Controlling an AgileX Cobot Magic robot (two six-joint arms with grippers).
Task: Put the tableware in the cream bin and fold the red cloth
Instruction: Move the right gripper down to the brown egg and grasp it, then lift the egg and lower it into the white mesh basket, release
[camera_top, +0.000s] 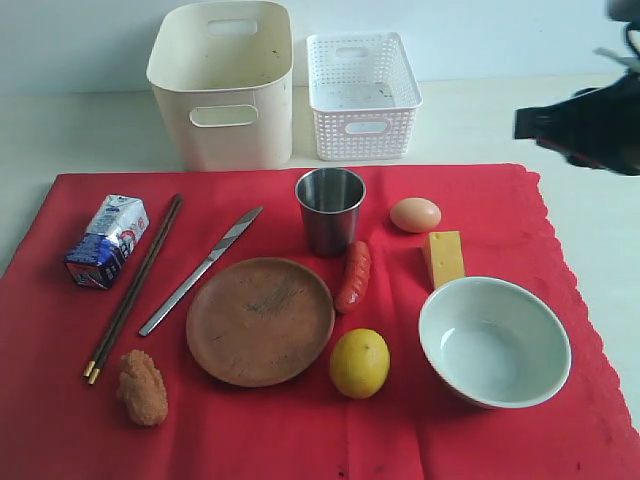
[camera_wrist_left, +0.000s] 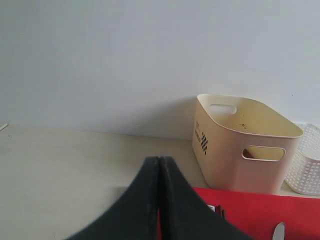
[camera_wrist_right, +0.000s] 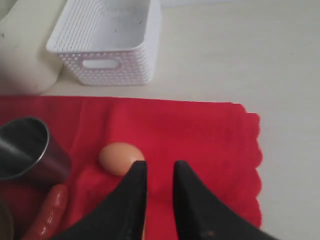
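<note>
Hovering above the red cloth (camera_wrist_right: 200, 135) near the egg (camera_wrist_right: 119, 158), the right gripper (camera_wrist_right: 159, 169) has its jaws slightly apart and empty, while those of the left gripper (camera_wrist_left: 159, 161) are pressed together.

I count two containers on the counter, both off the cloth: one bin (camera_top: 250, 140) and one basket (camera_top: 340, 140). There is one cloth (camera_top: 300, 440), and twelve separate items lie on it.

Six are tableware:
- one cup (camera_top: 329, 215)
- one plate (camera_top: 260, 320)
- one bowl (camera_top: 495, 345)
- one knife (camera_top: 200, 272)
- two chopsticks (camera_top: 133, 288), paired near the cloth's left edge

The other six are single pieces of food:
- one egg (camera_top: 415, 214)
- one sausage (camera_top: 354, 276)
- one lemon (camera_top: 360, 362)
- one cheese (camera_top: 444, 257)
- one carton (camera_top: 107, 241)
- one nugget (camera_top: 142, 388)

I also count two grippers of my own: one left gripper (camera_wrist_left: 159, 160) and one right gripper (camera_wrist_right: 160, 167).
</note>
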